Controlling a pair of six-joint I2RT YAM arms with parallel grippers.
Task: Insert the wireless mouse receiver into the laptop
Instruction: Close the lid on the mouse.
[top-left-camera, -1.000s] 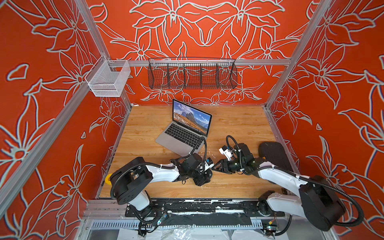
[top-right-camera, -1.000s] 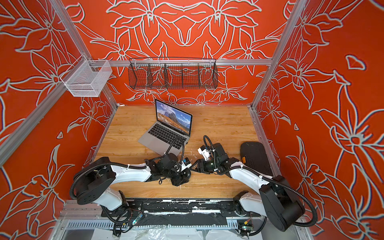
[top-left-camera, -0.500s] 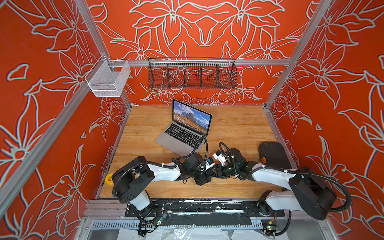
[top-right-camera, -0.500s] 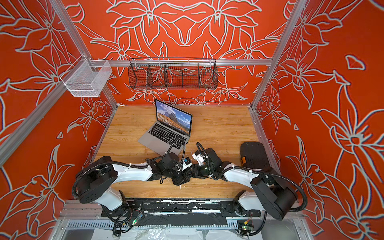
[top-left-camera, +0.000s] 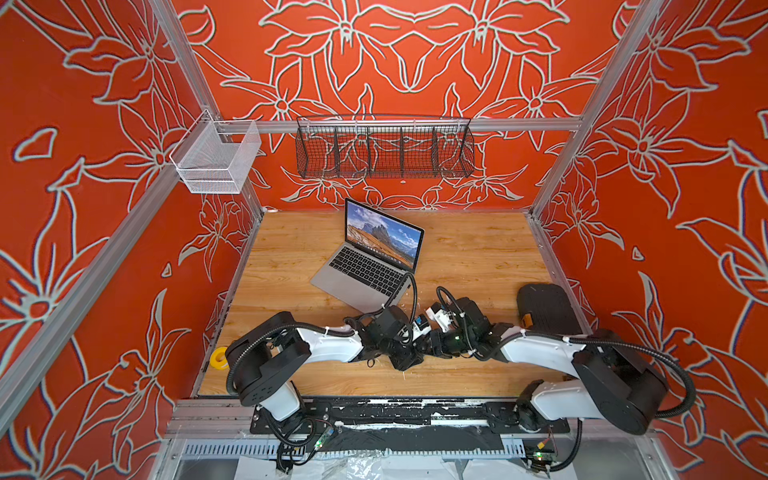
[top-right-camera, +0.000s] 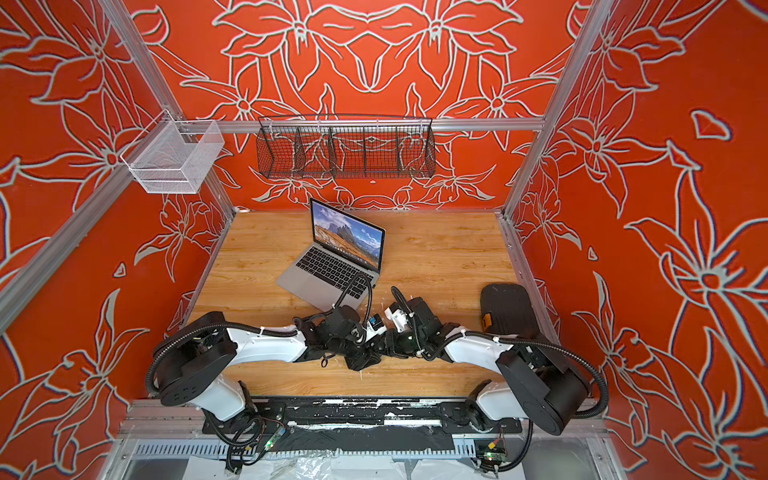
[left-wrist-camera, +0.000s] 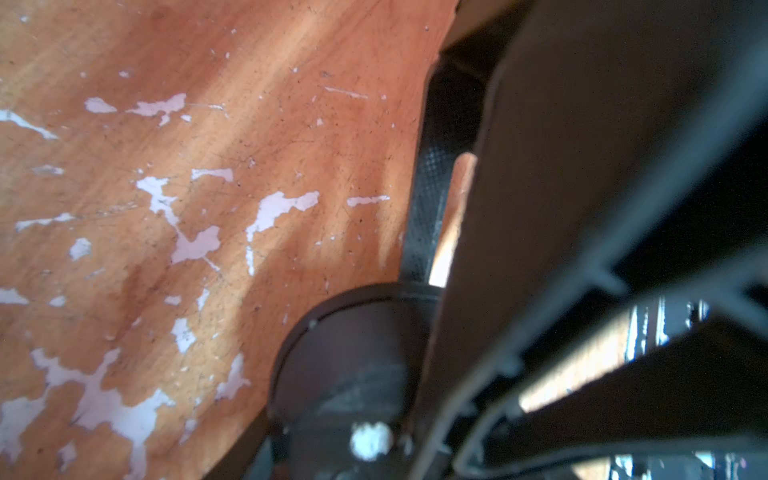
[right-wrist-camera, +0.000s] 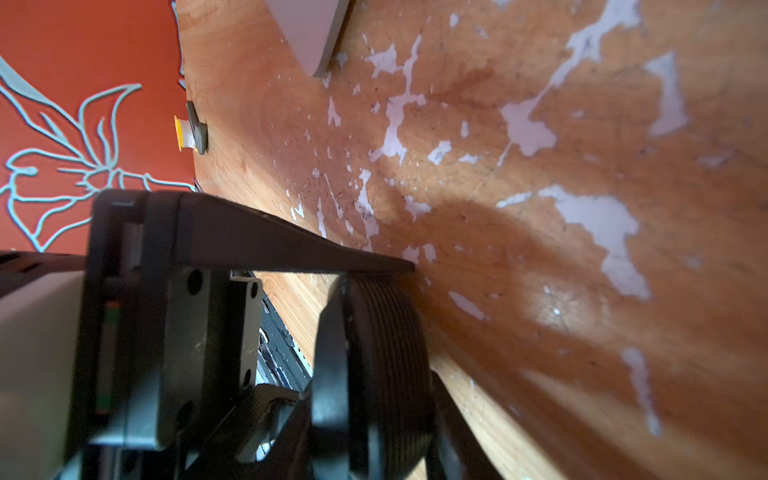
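The light wooden tabletop (top-left-camera: 478, 257) floors a booth with orange flowered walls. The white-and-black left arm (top-left-camera: 328, 345) and right arm (top-left-camera: 536, 349) stretch inward from the front and meet at front centre. A long black wire basket (top-left-camera: 384, 151) hangs on the back wall, and a smaller white mesh basket (top-left-camera: 216, 160) hangs on the left rail. The slim silver-grey laptop (top-left-camera: 365, 270) stands open left of centre, set at an angle, and shows in both top views (top-right-camera: 328, 270). A black oval ribbed piece (top-left-camera: 544, 305) lies by the right edge. The left gripper (top-left-camera: 405, 359) and right gripper (top-left-camera: 434, 345) sit tip to tip, low over the wood just in front of the laptop. The right wrist view shows one dark tapered finger (right-wrist-camera: 291, 249) touching a black ribbed round part (right-wrist-camera: 374, 374). The left wrist view shows one textured finger (left-wrist-camera: 428, 208) among dark blur. I cannot tell how wide either pair of jaws stands or what they hold. A small yellow tape roll (top-left-camera: 218, 358) lies at the left edge. The tiny wireless mouse receiver cannot be made out, because the grippers' meeting point is hidden.
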